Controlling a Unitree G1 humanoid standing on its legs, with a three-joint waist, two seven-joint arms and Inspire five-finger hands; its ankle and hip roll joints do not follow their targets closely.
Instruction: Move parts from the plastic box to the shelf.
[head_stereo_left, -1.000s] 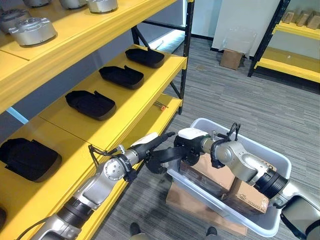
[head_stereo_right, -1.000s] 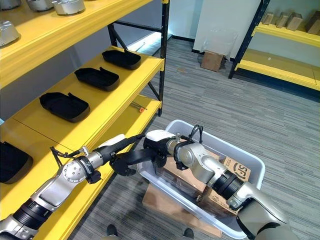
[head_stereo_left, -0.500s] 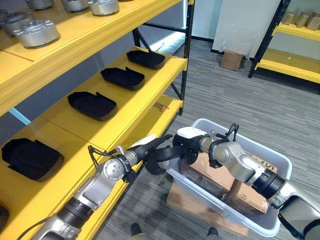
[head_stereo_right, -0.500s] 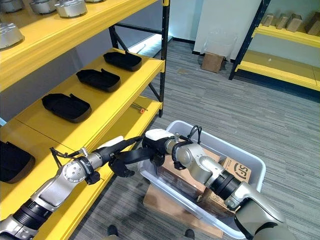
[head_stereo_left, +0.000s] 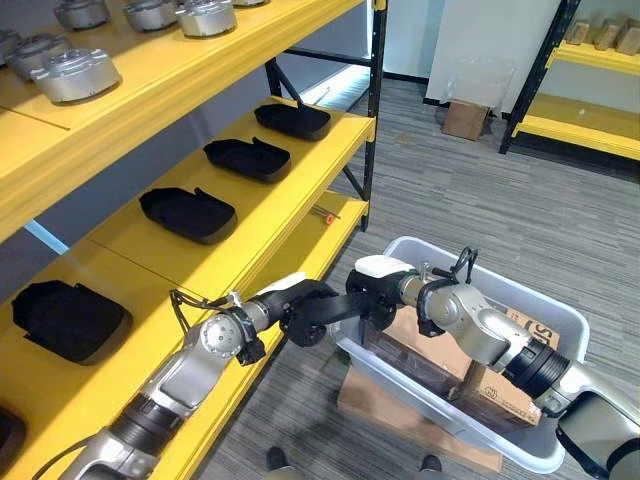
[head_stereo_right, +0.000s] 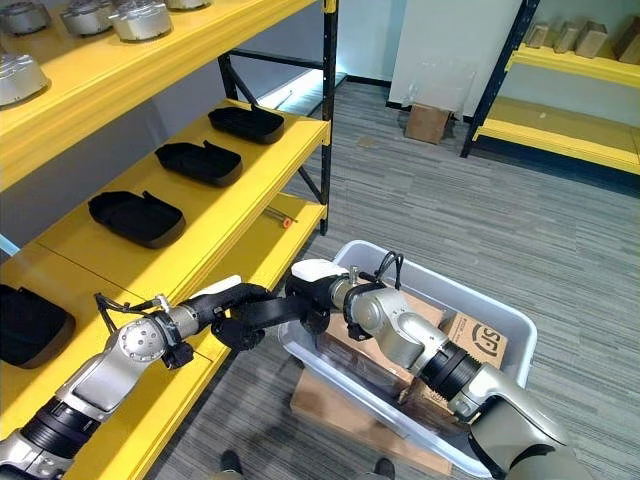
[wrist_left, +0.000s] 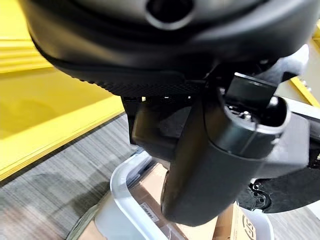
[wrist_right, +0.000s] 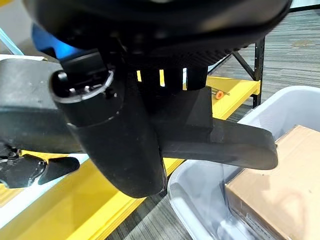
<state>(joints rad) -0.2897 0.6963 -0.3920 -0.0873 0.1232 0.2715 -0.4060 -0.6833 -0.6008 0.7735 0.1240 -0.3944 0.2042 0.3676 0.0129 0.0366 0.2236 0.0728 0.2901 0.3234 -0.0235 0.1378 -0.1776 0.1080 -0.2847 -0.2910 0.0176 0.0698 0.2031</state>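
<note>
You are carrying a black moulded part (head_stereo_left: 335, 305) in your right hand, just off the near-left corner of the plastic box (head_stereo_left: 560, 325), at about 9 o'clock from it. Your left hand (head_stereo_left: 296, 306) is just closing its fingers on one end, and your right hand (head_stereo_left: 378, 290) is clamping the other end, thumb over the top, as its wrist view shows.

The part looks like a stiff plastic shell, much like the black trays (head_stereo_left: 188, 212) already lying on the middle shelf (head_stereo_left: 270, 205), so you should expect it to be light and rigid, not fragile, but smooth enough to slip. Holding it by the thick ends, as you are about to do, looks sound; I would avoid the thin rim.

Watch the edges: the box wall is sitting right under your right wrist, and the yellow lip of the lower shelf (head_stereo_left: 300, 262) is just beside your left forearm. Open room lies at 10 o'clock, on the middle shelf between the nearest black part (head_stereo_left: 70, 320) and the next tray. The black upright (head_stereo_left: 376, 110) stands at 12 o'clock, well apart. Cardboard cartons (head_stereo_left: 430, 350) are filling the box.
</note>
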